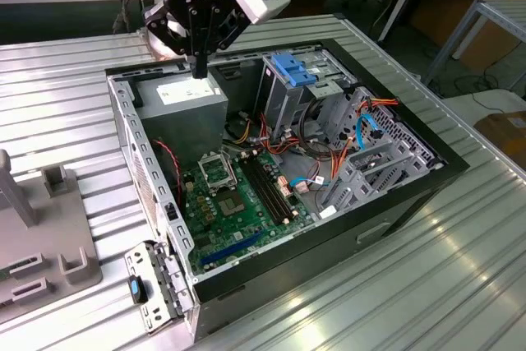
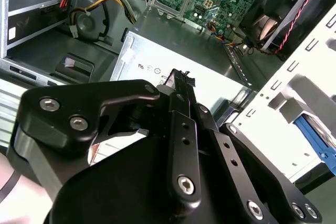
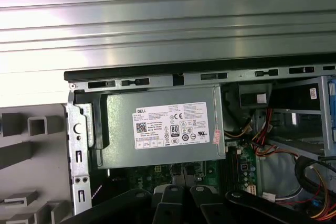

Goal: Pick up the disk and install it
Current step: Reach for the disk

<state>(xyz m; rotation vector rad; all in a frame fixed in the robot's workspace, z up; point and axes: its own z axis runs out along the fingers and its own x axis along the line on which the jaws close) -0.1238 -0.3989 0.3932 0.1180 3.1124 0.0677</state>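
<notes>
Closest to my lens, the gripper (image 2: 181, 77) hangs with its jaws pressed together on nothing, just above the power supply (image 3: 121, 150) at the corner of the open case (image 1: 123, 121). I judge the job barely begun: nothing is picked up yet, and the drive cage (image 1: 288, 104), topped by a light-blue bracket (image 1: 292, 69), seems to have no load in it. Farther off in the second wrist view, past the case's perforated wall (image 2: 294, 61), a bright blue rail that I take for the disk (image 2: 317, 148) lies outside the case, well apart from the jaws and off to one side of them.
</notes>
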